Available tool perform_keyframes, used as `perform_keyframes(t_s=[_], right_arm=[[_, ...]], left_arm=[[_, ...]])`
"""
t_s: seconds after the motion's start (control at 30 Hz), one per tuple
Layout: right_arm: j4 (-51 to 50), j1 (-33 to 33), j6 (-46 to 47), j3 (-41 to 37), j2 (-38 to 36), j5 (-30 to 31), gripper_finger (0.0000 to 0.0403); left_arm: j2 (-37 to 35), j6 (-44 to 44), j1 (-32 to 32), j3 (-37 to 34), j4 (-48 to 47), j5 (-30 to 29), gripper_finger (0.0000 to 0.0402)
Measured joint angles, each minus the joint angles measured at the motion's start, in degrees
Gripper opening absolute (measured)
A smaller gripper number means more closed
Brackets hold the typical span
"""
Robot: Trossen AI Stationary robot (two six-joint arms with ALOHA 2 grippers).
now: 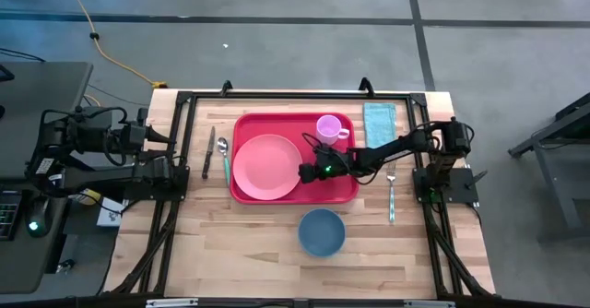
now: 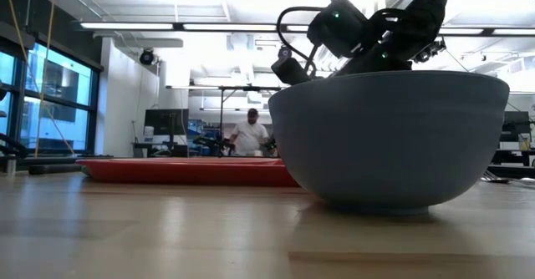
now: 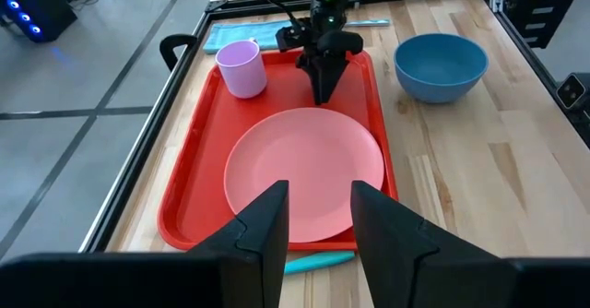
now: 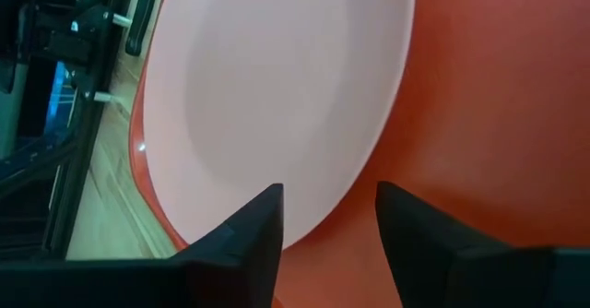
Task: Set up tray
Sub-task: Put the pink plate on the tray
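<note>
The red tray (image 1: pixel 343 190) lies at the table's middle, toward the far edge. A round pink plate (image 1: pixel 265 166) lies flat on its left half, and a lilac cup (image 1: pixel 330 128) stands in its far right corner. My right gripper (image 1: pixel 306 171) reaches in from the right, slanting down. Its fingers are open (image 4: pixel 327 225) over the plate's right rim (image 4: pixel 369 174), and I see no touch. My left gripper (image 3: pixel 320 216) is open, drawn back over the table's left edge (image 1: pixel 173 142), and holds nothing.
A blue bowl (image 1: pixel 322 231) stands near the front edge, large in the low view (image 2: pixel 389 137). A knife (image 1: pixel 208 151) and a teal-handled spoon (image 1: pixel 224 158) lie left of the tray. A fork (image 1: pixel 391 193) and a teal napkin (image 1: pixel 379 121) lie right of it. A person (image 2: pixel 249 135) stands far behind.
</note>
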Motion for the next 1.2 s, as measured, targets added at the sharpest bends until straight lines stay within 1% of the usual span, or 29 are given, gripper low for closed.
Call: perform_keyframes(t_s=[0.13,0.23,0.33,0.43,0.67,0.77,0.87,0.97,1.07,1.1,1.13,1.2], right_arm=[[0.1,-0.3,0.6,0.0,0.0,0.3,0.0174],[0.3,-0.3,0.7,0.0,0.4,0.3,0.0178],[0.4,-0.3,1.3,0.3,1.7,0.2,0.0174],[0.3,-0.3,0.7,2.1,3.9,-1.2,0.0168],[-0.2,-0.4,-0.8,6.1,6.2,-1.0,0.0156],[-2.5,-0.8,0.0,6.4,6.2,-0.6,0.0140],[-3.5,-0.8,0.9,6.3,6.2,-0.7,0.0113],[-4.1,-0.8,1.0,6.3,6.1,-0.4,0.0073],[-4.2,-0.8,0.9,6.3,6.1,-0.3,0.0022],[-4.0,-0.8,0.6,6.3,6.1,-0.2,0.0013],[-3.7,-0.7,0.3,6.3,6.0,-0.1,0.0008],[-4.0,-0.7,0.6,6.3,5.9,0.6,0.0013]], left_arm=[[0.0,0.0,0.0,0.0,0.0,0.0,0.0152],[0.0,0.0,0.0,0.0,0.0,0.0,0.0152],[0.0,0.0,0.0,0.0,0.0,0.0,0.0152],[0.0,0.0,0.0,0.0,0.0,0.0,0.0152],[0.0,0.0,0.0,0.0,0.0,0.3,0.0152],[0.0,0.0,0.0,0.0,0.0,0.5,0.0152],[0.0,0.0,0.0,0.0,0.0,0.5,0.0152],[0.0,0.0,0.0,0.0,0.0,0.5,0.0152],[0.0,0.0,0.0,0.0,0.0,0.5,0.0152],[0.0,0.0,0.0,0.0,0.0,0.5,0.0152],[0.0,0.0,0.0,0.0,0.0,0.5,0.0152],[0.0,0.0,0.0,0.0,0.0,0.5,0.0152]])
